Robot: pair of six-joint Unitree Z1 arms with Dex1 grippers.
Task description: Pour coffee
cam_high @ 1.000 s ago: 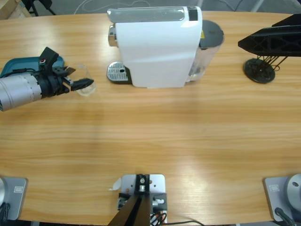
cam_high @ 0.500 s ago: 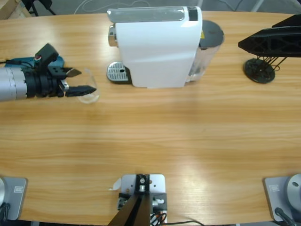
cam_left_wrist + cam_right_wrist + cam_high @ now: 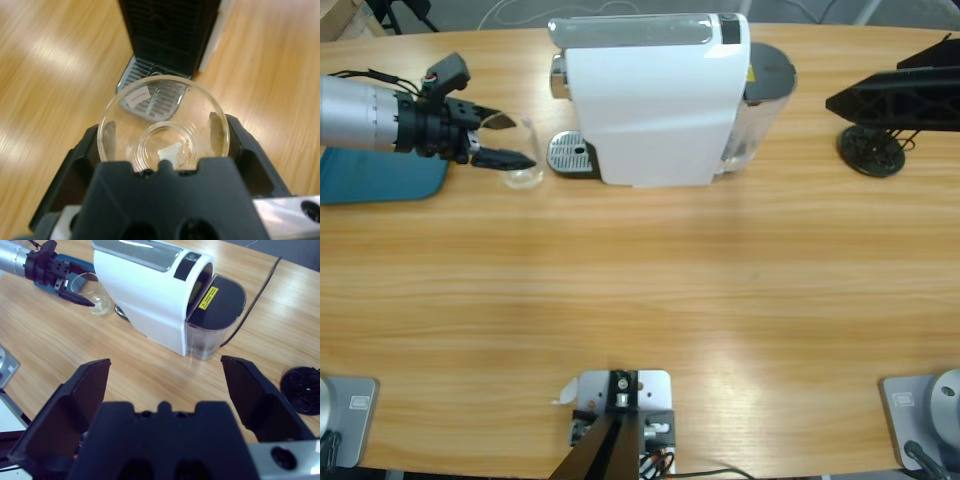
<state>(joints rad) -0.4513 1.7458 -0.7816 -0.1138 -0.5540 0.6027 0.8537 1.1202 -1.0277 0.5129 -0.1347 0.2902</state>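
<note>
Clamping an apparently empty glass (image 3: 523, 155), the left hand (image 3: 505, 143) nears the tray (image 3: 570, 154); misalignment risks spilled coffee.

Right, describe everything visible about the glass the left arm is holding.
The glass is a small clear tumbler with a thick round base and a small white label on its wall. The left pincer grips it, one black jaw on either side, just left of the coffee machine's metal drip tray. In the left wrist view its open mouth faces the camera; it looks almost empty. Whether its base rests on the table cannot be told.
</note>
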